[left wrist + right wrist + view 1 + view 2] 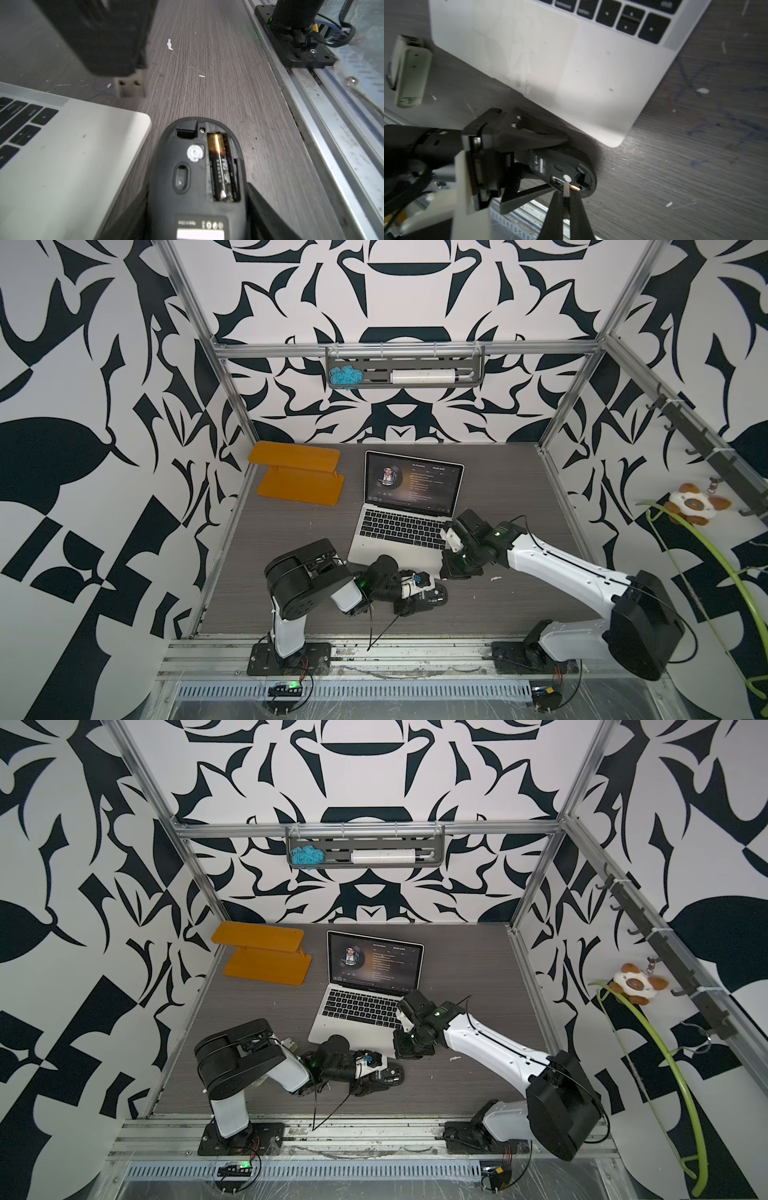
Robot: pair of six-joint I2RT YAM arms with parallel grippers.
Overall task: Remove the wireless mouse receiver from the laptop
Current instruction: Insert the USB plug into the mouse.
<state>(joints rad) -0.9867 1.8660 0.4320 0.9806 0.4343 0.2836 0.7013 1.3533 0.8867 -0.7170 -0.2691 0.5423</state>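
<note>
At the near side of the table [257, 572], the left claw [197, 186] lies low and points toward the robot's right. Its fingers [133, 209] are set partway apart and closed against both flanks of the black mouse [548, 164]. The mouse is gripped underside up with its battery bay open, exposing a battery [220, 164]. Beside the battery, at the end away from the claw, is a dark rectangular slot [186, 132]. Just beyond the mouse, the right claw [566, 195] hangs off the front right corner of the laptop [395, 549], fingers pressed together. In the right wrist view a pale sliver shows at their tips, over the open underside of the mouse. The wireless mouse receiver is held in the right claw's fingertips, its metal plug sticking out. A pale oblong device [410, 70] lies on the table near the laptop's front left corner. The laptop stands open at mid-table with its screen lit, as both top views show. Farther back, on the left, an orange stand [299, 479] rests on the table.
</note>
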